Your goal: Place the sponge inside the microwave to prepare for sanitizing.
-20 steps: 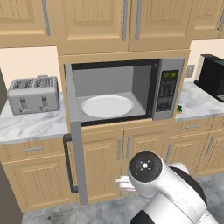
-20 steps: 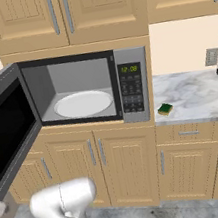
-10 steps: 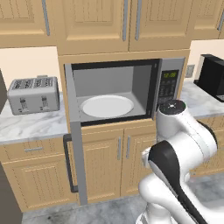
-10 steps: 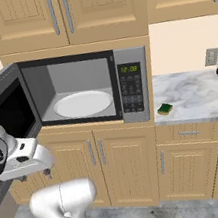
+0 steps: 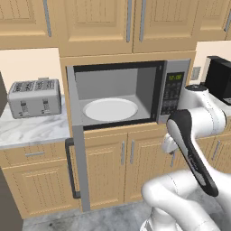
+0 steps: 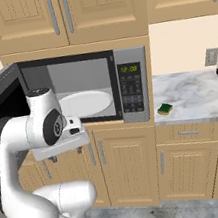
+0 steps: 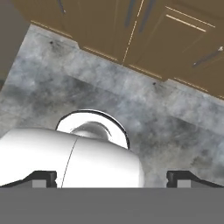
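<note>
the sponge [image 6: 165, 108] lies on the marble counter [image 6: 201, 100] just right of the open microwave [image 6: 127, 85], likely light and squashy, best pinched across its sides; the gripper [image 7: 111, 177] gapes wide, holding nothing.

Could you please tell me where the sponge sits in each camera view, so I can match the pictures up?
Left base view: I can't find the sponge; the arm covers the counter to the right of the microwave.
Right base view: the sponge lies on the marble counter, right of centre, just beside the microwave.
Hand view: floor and cabinet doors, no sponge.
Shared landmark: the microwave's keypad with green digits.
</note>
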Tool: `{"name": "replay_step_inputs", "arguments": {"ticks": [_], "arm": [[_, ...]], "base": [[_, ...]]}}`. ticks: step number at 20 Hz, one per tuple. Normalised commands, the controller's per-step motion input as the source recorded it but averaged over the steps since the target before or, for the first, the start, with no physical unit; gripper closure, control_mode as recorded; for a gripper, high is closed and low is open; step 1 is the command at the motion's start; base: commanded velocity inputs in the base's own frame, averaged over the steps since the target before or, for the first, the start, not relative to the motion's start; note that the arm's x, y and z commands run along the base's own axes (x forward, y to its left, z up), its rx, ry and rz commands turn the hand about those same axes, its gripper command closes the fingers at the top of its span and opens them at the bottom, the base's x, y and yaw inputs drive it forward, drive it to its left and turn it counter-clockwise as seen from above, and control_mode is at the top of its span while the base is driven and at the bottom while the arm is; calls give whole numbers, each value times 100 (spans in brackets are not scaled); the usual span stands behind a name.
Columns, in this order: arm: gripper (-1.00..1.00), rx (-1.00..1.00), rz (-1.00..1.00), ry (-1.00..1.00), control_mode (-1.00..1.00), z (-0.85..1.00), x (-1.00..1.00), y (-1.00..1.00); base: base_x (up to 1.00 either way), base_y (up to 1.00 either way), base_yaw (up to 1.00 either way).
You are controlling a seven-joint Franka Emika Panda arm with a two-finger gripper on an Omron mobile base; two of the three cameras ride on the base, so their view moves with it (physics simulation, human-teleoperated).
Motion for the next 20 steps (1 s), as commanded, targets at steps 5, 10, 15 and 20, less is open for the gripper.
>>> {"name": "replay_step_inputs", "arguments": {"ticks": [5, 10, 15, 20], "arm": [[-100, 9, 7, 2, -100, -7, 33, -3], [-100, 0, -8, 0, -100, -2, 14, 9], [-100, 0, 0, 0, -100, 0, 0, 0], [-100, 0, 0, 0, -100, -2, 3, -3]], "base": [[0, 0, 0], [0, 0, 0], [0, 0, 0], [0, 0, 0]]}}
